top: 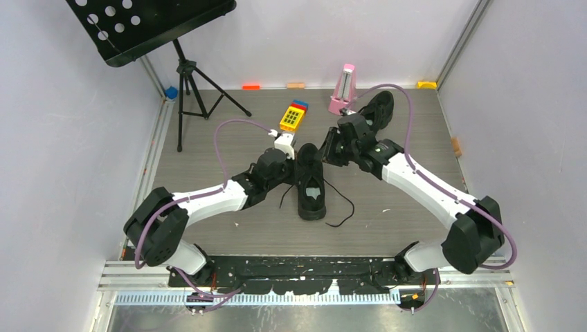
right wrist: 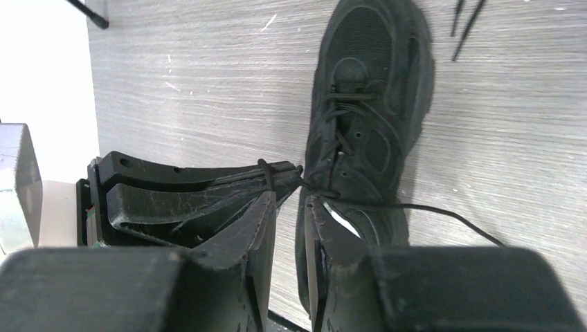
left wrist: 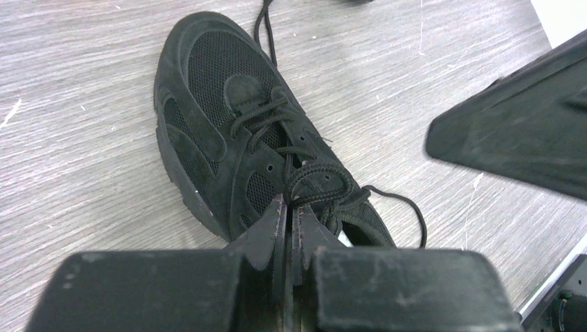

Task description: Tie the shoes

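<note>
Music stand (top: 149, 28) far left at the back, clear of the work.

Left pincer (left wrist: 288, 207): jaws pressed together, no gap showing. It sits at the throat of the near shoe (left wrist: 214, 104), low and just above the top eyelets. A loop of lace (left wrist: 315, 183) bunches right at its tips. From the right wrist view a strand crosses the tip of this pincer, so it most likely has the lace pinched, though black on black makes the contact hard to confirm. Probable reason for the hold: pin one strand so the other arm can work against it.

Near shoe lies mid-surface (top: 208, 228), toe pointing away from the arm bases, between the two pincers. Pale insole patch is visible from above. Two loose lace ends trail onto the surface, one on each side of the heel; no finished bow.

Right pincer (right wrist: 289, 207): jaws a narrow slot apart, nothing seen between them. It hovers just beside the shoe's collar, facing the left pincer tip to tip, placed to take or pass a strand.

Far shoe (top: 377, 109) sits back right beside the pink metronome (top: 344, 86), well apart from both pincers and apparently not yet dealt with.
</note>
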